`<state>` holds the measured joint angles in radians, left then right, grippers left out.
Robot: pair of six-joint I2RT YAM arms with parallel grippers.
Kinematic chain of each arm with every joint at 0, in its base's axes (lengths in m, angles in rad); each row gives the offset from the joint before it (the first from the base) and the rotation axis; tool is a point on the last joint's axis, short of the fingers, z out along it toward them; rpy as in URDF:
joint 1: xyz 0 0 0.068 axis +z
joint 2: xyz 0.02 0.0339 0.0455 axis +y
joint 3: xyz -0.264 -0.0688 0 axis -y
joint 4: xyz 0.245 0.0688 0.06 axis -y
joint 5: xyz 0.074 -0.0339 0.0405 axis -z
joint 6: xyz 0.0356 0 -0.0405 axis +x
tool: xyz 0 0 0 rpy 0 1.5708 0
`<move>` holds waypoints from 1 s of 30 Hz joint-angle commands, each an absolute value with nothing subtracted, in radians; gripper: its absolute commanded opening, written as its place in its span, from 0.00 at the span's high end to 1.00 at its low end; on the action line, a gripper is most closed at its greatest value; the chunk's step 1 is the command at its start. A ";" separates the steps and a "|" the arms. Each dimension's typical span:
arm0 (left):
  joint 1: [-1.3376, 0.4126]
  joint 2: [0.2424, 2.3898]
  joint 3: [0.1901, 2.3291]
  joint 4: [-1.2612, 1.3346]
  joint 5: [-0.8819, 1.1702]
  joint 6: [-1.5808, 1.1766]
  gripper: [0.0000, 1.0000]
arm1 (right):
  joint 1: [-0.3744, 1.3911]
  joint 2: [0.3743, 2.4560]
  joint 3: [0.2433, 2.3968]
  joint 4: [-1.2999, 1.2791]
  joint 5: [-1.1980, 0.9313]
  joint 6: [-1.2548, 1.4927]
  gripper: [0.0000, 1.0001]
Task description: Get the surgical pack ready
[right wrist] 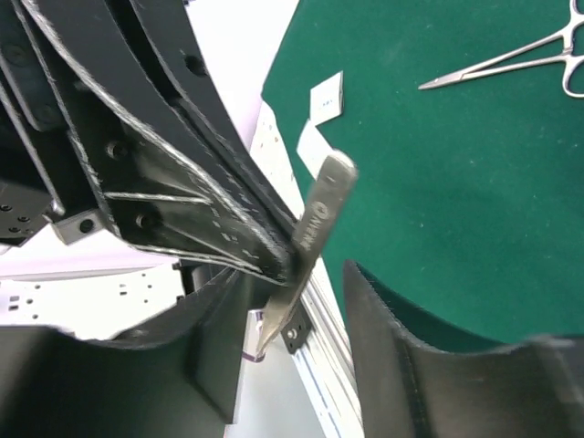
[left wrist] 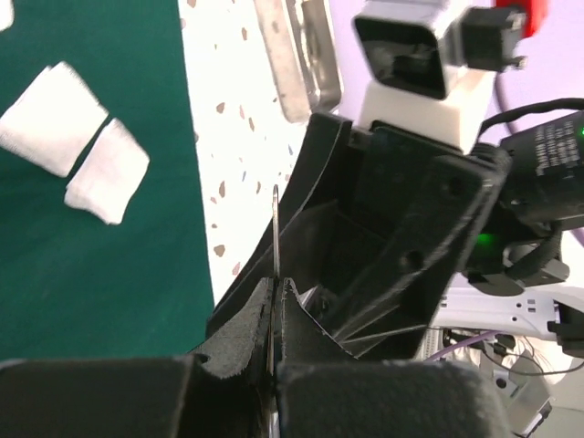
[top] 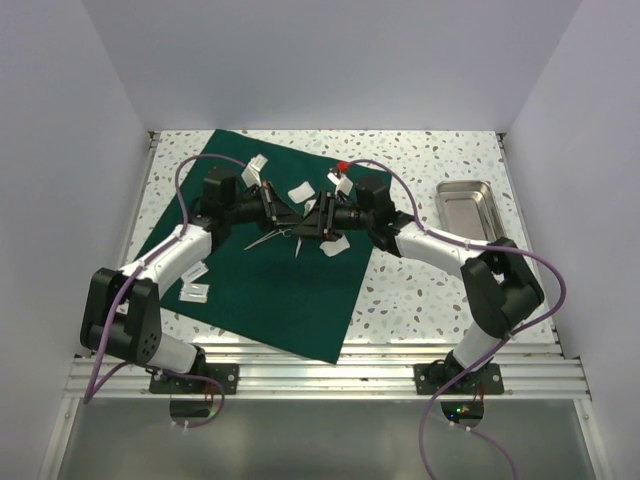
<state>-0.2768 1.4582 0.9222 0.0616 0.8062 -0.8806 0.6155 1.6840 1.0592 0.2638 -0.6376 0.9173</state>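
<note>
Your left tool (left wrist: 276, 290) is clenched on a thin metal instrument (right wrist: 318, 219), held above the dark green cloth (top: 290, 290) that lies spread on the worktop (top: 430, 290). Your right tool (right wrist: 294, 285) faces it, its jaws standing apart on either side of that instrument without clamping it. 1 pair of forceps (right wrist: 506, 62) and several white gauze pads (left wrist: 71, 137) lie on the cloth. The steel tray (top: 465, 205) sits on the bare worktop, well apart to the right.
</note>
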 commanded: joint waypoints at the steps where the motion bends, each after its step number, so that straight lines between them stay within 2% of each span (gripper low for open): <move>1: -0.275 1.430 0.914 0.173 0.845 -0.942 1.00 | 0.621 1.677 1.052 0.324 -0.630 0.931 0.56; 2: -0.275 1.430 0.914 0.176 0.845 -0.943 1.00 | 0.621 1.677 1.052 0.322 -0.634 0.933 0.61; 3: -0.275 1.430 0.917 0.178 0.844 -0.942 1.00 | 0.623 1.678 1.054 0.319 -0.632 0.931 0.75; 5: -0.275 1.436 0.942 0.154 0.836 -0.904 1.00 | 0.621 1.678 1.072 0.258 -0.624 0.910 0.94; 6: -0.275 1.449 0.963 0.079 0.810 -0.875 0.95 | 0.621 1.678 1.086 0.208 -0.602 0.888 1.00; 7: -0.273 1.460 1.020 0.027 0.787 -0.797 0.85 | 0.623 1.680 1.100 0.087 -0.586 0.832 1.00; 9: -0.272 1.492 1.083 -0.145 0.683 -0.703 0.50 | 0.614 1.669 1.143 -0.042 -0.481 0.713 1.00; 12: -0.267 1.528 1.187 -0.303 0.535 -0.559 0.37 | 0.586 1.654 1.215 -0.405 -0.218 0.556 1.00; 16: -0.268 1.542 1.224 -0.373 0.414 -0.444 0.34 | 0.442 1.672 1.342 -0.668 0.151 0.376 1.00; 22: -0.311 1.559 1.175 -0.436 0.172 -0.318 0.34 | 0.244 1.750 1.440 -0.697 0.633 -0.038 1.00; 25: -0.339 1.574 1.143 -0.421 0.100 -0.292 0.34 | 0.140 1.816 1.424 -0.595 0.699 -0.193 1.00; 30: -0.390 1.647 1.161 -0.414 0.028 -0.247 0.36 | 0.031 1.997 1.563 -0.690 0.637 -0.153 1.00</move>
<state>-0.3622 1.6070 1.1366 -0.4103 0.1299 -0.3233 0.0608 1.9320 1.4860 -0.6296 0.5781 -0.0734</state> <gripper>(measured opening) 0.646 0.033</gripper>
